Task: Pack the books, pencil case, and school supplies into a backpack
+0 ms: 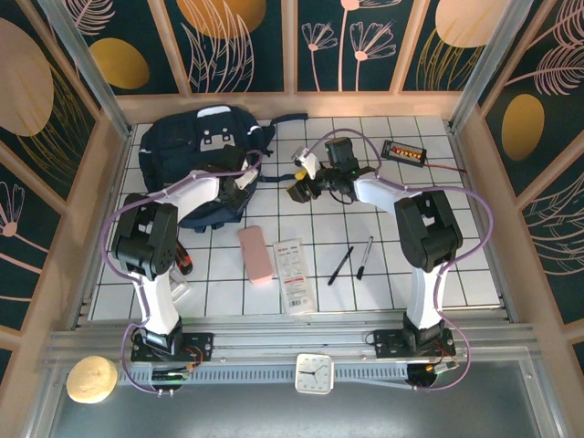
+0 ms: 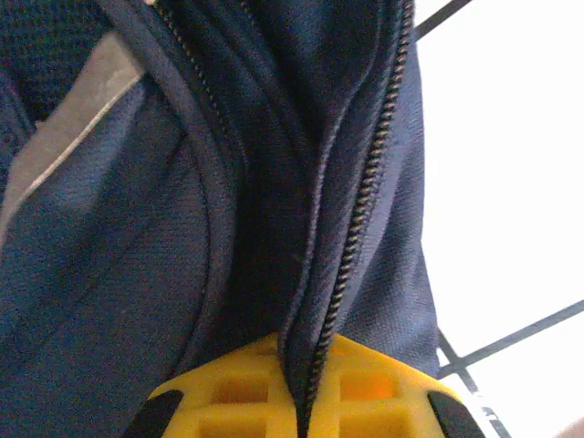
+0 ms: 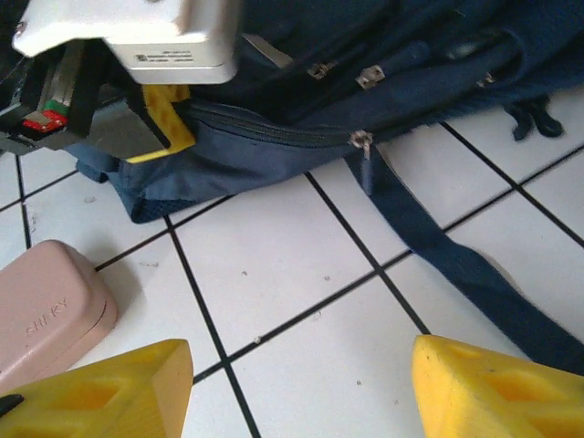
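The left gripper point(image 2: 301, 392) has its yellow jaws pressed together on a zippered fold of the backpack point(image 2: 182, 228). The fabric hides where the fingers meet. The right gripper point(image 3: 292, 392) hangs over bare tile near the bag's strap point(image 3: 456, 265), jaws spread wide and holding nothing, its fingers cut off by the frame. The pink case point(image 1: 256, 254), white booklet point(image 1: 293, 276) and two pens point(image 1: 341, 265) lie on the table point(image 1: 438, 255), nearer the arm bases than the backpack.
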Controlling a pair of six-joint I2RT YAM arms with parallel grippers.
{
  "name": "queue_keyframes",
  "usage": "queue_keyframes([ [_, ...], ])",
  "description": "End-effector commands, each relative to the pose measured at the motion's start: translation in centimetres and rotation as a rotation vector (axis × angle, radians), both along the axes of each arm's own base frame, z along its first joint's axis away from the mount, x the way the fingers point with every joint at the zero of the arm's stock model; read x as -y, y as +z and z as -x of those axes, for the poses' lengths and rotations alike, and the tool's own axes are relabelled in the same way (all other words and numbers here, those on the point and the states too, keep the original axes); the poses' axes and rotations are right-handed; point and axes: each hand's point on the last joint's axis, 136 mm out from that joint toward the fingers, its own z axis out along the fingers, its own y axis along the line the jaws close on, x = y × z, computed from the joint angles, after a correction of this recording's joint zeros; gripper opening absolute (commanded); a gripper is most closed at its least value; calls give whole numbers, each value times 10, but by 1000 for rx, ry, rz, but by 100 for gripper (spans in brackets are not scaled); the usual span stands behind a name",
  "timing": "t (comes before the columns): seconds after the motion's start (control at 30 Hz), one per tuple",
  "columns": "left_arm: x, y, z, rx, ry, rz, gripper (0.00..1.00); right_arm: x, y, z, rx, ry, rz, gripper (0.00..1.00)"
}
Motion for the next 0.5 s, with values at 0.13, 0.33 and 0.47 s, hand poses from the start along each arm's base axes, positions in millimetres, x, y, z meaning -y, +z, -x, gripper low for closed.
queue_keyframes([
  [0.13,13,98,25,163,-95,158,0,-31,10,-3,131,185,-89,69],
  [0.33,20,105,56,140,-160,238,0,-64,10,5,154,241,-119,72],
  [0.47,22,102,73,123,-192,266,0,-80,17,8,162,251,-150,72],
])
